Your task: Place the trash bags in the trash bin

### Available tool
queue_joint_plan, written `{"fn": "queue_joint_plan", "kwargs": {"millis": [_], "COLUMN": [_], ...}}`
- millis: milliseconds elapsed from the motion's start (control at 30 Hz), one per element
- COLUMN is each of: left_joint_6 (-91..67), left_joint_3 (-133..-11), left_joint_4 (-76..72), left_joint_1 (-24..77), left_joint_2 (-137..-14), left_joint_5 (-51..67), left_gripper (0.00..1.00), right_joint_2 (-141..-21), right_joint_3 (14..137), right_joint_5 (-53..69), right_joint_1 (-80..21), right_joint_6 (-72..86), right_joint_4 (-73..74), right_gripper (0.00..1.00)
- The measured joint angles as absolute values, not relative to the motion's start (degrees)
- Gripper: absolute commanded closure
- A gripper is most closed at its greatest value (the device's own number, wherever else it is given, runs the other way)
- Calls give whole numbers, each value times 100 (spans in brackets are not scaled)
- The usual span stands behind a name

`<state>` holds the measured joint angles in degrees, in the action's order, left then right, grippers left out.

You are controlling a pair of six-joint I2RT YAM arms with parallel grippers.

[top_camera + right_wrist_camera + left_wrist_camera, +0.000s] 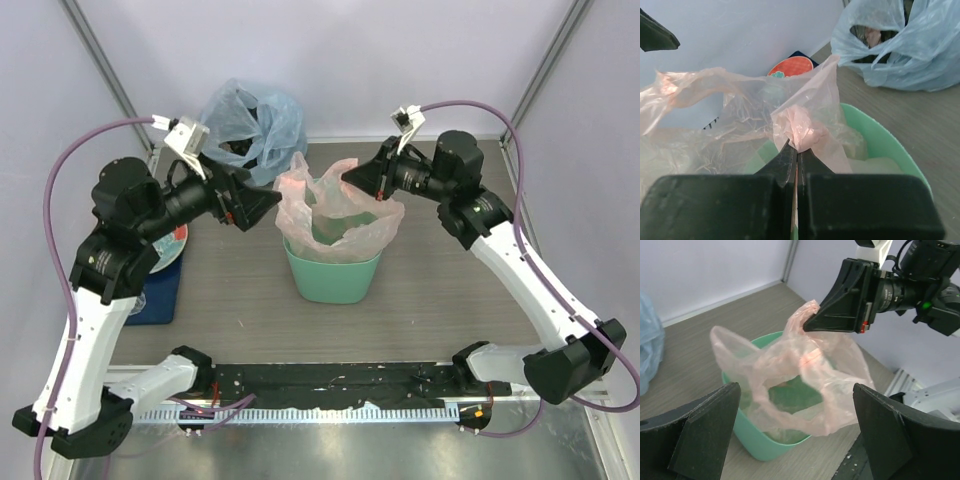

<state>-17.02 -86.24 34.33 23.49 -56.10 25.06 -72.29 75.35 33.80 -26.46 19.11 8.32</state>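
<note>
Bag (298,212) of crinkly pink plastic drapes the smooth mint bin (330,282); right jaws pinch it, left jaws gape.

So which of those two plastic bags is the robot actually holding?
The pink bag draped over the green bin: the right hand pinches its edge. The blue bag sits untouched at the back.

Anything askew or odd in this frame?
The pink bag is lopsided: it drapes over the bin's rim, with one corner pinched above it in the right gripper's shut jaws. The left gripper is open beside it, holding nothing. Nothing looks spilled or torn.
</note>
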Motion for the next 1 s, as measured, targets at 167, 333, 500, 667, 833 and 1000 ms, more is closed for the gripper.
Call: {"fn": "queue_joint_plan", "kwargs": {"millis": [167,333,500,667,833,1000], "left_joint_6": [-1975,-2029,-1844,-1385,-958,-631], "left_joint_3": [-9144,-9002,-8899,-8844,-8311,-7765], "left_joint_4": [3398,3535,4099,4692,4925,4818], "left_joint_1": [2349,2434,2508,2497,2408,2204], "left_joint_2": [-6086,-6361,-6405,-6521,-6372,-6348], "left_joint_5": [2976,3240,3131,2869,2585,2152], "left_gripper": [0,0,38,79,94,100], "right_joint_2": [-7225,-7148,-7070,-6783,-6451,-6292], "right_joint_3": [7959,8034,8047,8047,8058,7964], "right_joint_5": [3277,3192,3107,2757,2106,1594], "right_joint_1": [-2646,-2646,-2646,-2609,-2512,-2447], "right_joint_6": [1678,1634,1632,1479,1114,777], "right_joint_4": [921,965,1142,1570,2268,2670], "right_gripper": [99,99,99,99,99,99]}}
